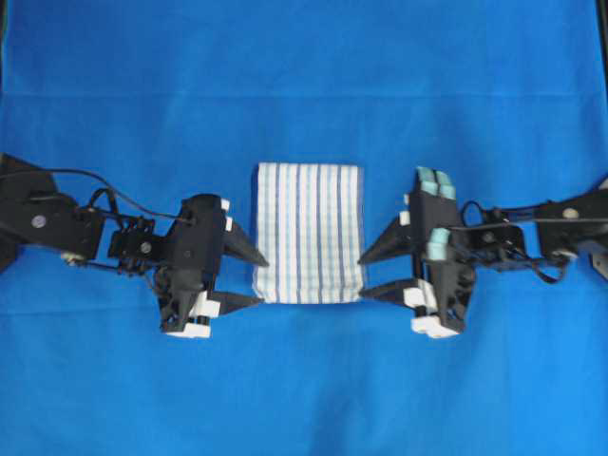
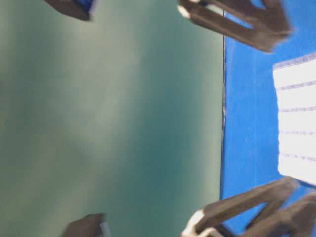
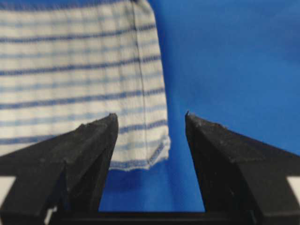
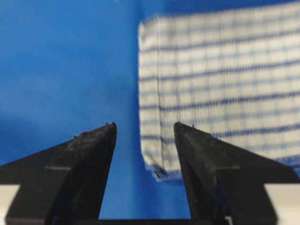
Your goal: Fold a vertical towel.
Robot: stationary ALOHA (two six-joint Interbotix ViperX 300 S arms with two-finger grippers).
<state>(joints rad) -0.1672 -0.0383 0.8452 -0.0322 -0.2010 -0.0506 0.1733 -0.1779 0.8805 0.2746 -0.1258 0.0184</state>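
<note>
The towel [image 1: 308, 232], white with thin dark-blue and light-blue stripes, lies folded into a small rectangle on the bright-blue cloth [image 1: 304, 85] at the middle. My left gripper [image 1: 262, 279] is open and empty just left of the towel's near-left corner; that corner [image 3: 140, 154] shows between its fingers. My right gripper [image 1: 363, 275] is open and empty just right of the near-right corner; that corner [image 4: 159, 164] shows between its fingers. The towel's edge also shows in the table-level view [image 2: 296, 118].
The bright-blue cloth covers the whole table around the towel. Both arms stretch in from the left and right edges. The table-level view is blurred, with a green wall [image 2: 113, 118] and dark finger shapes at top and bottom.
</note>
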